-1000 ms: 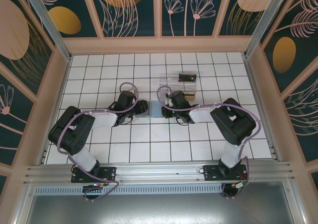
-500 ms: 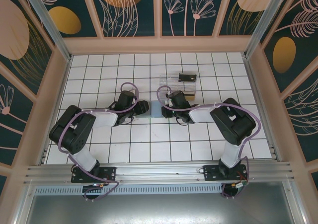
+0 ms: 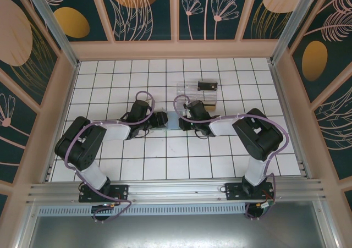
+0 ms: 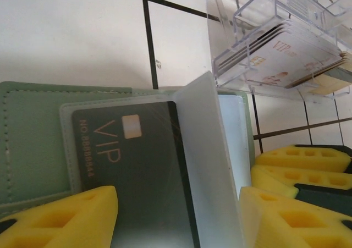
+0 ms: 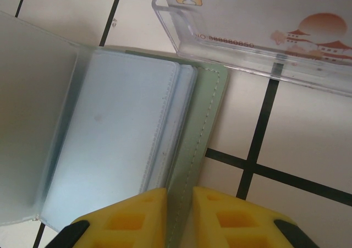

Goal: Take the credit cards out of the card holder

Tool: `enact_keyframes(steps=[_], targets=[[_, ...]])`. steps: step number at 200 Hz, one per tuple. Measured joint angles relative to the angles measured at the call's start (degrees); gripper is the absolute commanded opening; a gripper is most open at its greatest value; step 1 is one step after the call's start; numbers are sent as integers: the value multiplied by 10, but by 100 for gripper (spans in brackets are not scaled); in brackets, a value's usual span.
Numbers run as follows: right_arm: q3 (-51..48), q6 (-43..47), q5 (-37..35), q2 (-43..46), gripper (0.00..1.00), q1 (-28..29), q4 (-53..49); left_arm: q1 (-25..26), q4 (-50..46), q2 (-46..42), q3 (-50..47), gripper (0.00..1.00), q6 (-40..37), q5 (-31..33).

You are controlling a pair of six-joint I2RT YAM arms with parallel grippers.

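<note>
Right gripper (image 5: 180, 197) jaws narrow, pinching the matte, stitched green card holder (image 5: 208, 121) edge. Left gripper (image 4: 177, 207) jaws wide, straddling frosted sleeve (image 4: 206, 143) over dark VIP card (image 4: 137, 171).

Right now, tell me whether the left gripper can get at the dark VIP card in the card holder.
Probably yes. The left gripper stands open astride the VIP card, which lies face up in the open card holder. A clear sleeve covers the card, so the fingers may catch plastic too.

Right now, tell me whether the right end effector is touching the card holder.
Touching. The right wrist view shows the green edge of the card holder pinched between the yellow fingers of the right end effector.
</note>
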State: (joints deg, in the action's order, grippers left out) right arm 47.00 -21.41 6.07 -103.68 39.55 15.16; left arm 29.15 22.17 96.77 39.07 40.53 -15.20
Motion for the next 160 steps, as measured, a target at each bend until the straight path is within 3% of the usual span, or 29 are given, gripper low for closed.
enact_keyframes(steps=[44,105,160], targets=[[0,0,0,0,23,0,0,1,12,0,0,67,2,-26],[-8,-12,-2,3,23,-1,13,30,46,4,23,63,23,-69],[-62,-34,-17,47,25,-21,29,62,63,35,54,59,41,-68]])
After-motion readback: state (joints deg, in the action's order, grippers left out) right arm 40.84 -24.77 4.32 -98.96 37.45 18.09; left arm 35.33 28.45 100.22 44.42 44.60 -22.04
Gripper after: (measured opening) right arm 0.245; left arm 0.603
